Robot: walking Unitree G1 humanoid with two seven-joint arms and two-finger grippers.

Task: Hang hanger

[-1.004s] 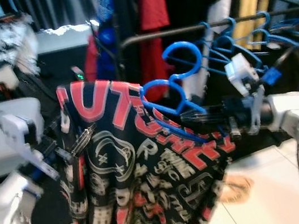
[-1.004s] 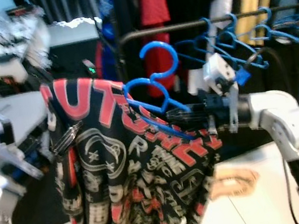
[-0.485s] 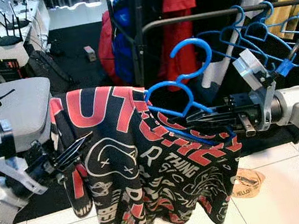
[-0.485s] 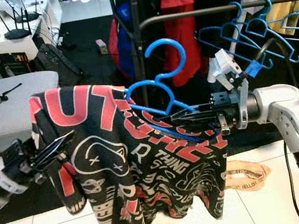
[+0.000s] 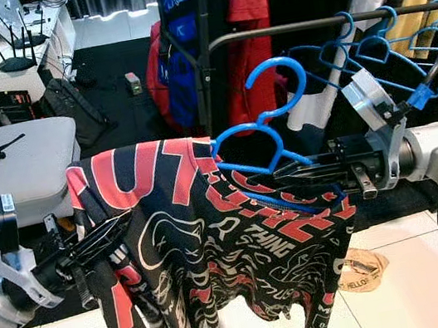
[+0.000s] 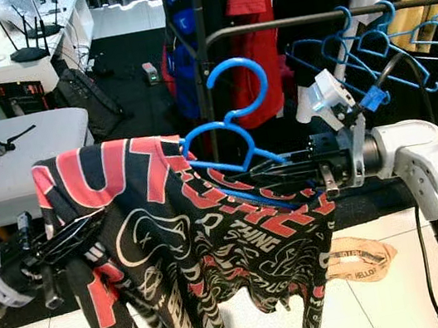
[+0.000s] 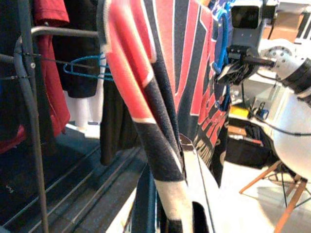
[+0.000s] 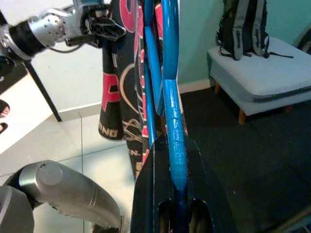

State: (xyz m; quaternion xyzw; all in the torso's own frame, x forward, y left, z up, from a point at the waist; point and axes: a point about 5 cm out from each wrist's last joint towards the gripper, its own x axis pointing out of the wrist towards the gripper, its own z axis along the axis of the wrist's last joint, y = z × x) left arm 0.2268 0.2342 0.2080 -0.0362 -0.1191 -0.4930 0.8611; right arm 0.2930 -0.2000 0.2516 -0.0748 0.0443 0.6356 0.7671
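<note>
Blue hanger [image 5: 269,134] carries a black-and-red printed shirt [image 5: 215,240], held in the air in front of the clothes rail [image 5: 322,23]; its hook stands upright, below and in front of the bar, not yet over it. Right gripper [image 5: 288,176] is clamped on the hanger's shoulder arm — the right wrist view shows the blue bar pinched between the two black fingers. Left gripper [image 5: 100,234] is closed on the shirt's far edge, fabric folded between its fingers in the left wrist view, keeping the cloth spread.

Change over the last second: the head view has gone from blurred to sharp and has shifted, so the camera has moved and is settling. Rail and the row of empty blue hangers [image 5: 383,40] now sit a little clearer and steadier in frame; the hold on hanger and shirt is unchanged, though the shirt's lower hem hangs differently.

Reading: approach looks about finished. What remains is to raise the hook over the bar, likely in the gap left of the empty hangers. Risk: hook tangling with them.
</note>
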